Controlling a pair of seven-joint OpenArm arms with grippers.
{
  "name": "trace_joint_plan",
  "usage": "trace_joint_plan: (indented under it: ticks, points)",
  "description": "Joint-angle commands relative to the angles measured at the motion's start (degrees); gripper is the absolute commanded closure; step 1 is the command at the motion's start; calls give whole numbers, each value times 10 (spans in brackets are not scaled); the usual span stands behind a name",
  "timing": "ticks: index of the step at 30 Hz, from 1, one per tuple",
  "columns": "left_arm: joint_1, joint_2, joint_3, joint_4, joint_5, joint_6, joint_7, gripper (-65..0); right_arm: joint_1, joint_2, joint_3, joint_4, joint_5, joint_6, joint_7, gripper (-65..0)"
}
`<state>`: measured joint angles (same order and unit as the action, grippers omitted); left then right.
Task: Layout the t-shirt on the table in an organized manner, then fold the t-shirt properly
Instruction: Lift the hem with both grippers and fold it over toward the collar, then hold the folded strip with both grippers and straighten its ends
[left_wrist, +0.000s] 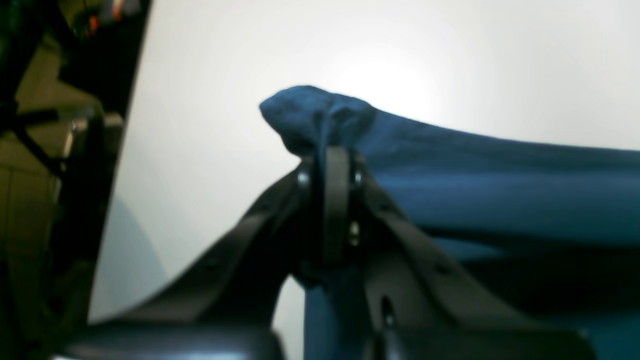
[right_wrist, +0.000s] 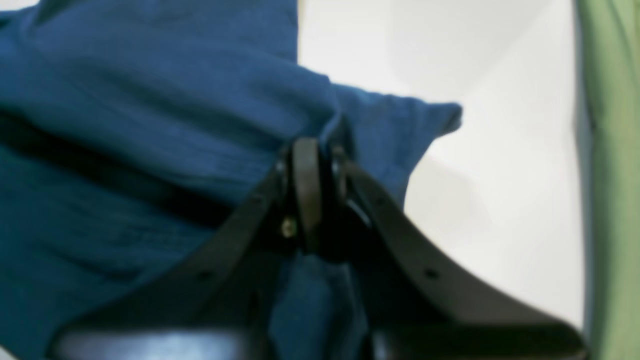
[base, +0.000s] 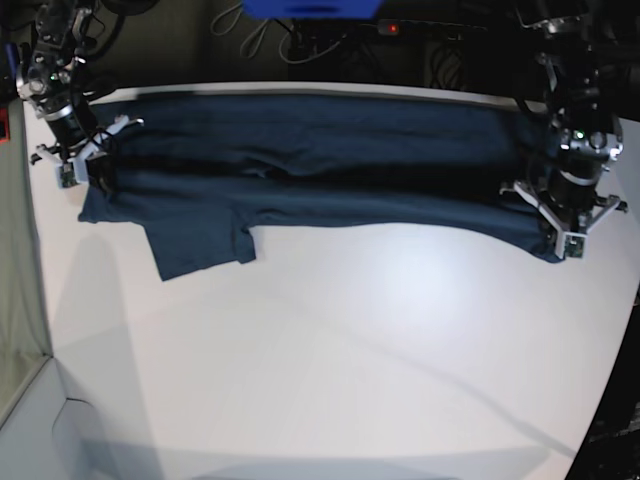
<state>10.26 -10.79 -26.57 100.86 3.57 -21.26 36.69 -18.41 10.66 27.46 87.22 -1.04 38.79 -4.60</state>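
Observation:
The dark navy t-shirt (base: 320, 150) lies stretched in a long band across the far part of the white table (base: 330, 350), folded lengthwise, with one sleeve (base: 200, 245) spread toward the front. My left gripper (base: 558, 232) is at the band's right end in the base view. Its wrist view shows the left gripper (left_wrist: 331, 156) shut on a bunched corner of the t-shirt (left_wrist: 320, 112). At the band's left end is my right gripper (base: 85, 170). Seen from its wrist, the right gripper (right_wrist: 310, 150) is shut on a fold of the t-shirt (right_wrist: 150, 90).
Cables and dark equipment (base: 330, 45) sit behind the table's far edge. The table's curved edge (base: 615, 360) runs down the right side. A green surface (right_wrist: 610, 175) borders the table by the right gripper. Dark clutter (left_wrist: 50, 150) lies beyond the table edge near the left gripper.

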Motion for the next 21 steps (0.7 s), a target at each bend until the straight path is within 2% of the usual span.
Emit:
trace_joint_plan:
  ticks: [1,5,8,14,21]
  points:
    - [-2,-9,-3,20,-3,3,-17,-1,2,10,5,1,9,-2,16,0]
    - [32,-9,-3,32,-3,3,-17,-1,-2,11,7,-14,9,-2,17,0]
    - [49,-9,-3,28,-3,3,-18,-1,-3,9,7,-15,9,12,16,0]
    - [88,-9,-3,28,2,3,-18,-1,-3,6,8,-15,9,12,12,0]
    - [116,-39,-3,20,-2,3,-20,-1,-2,6,8,-15,9,12,12,0]
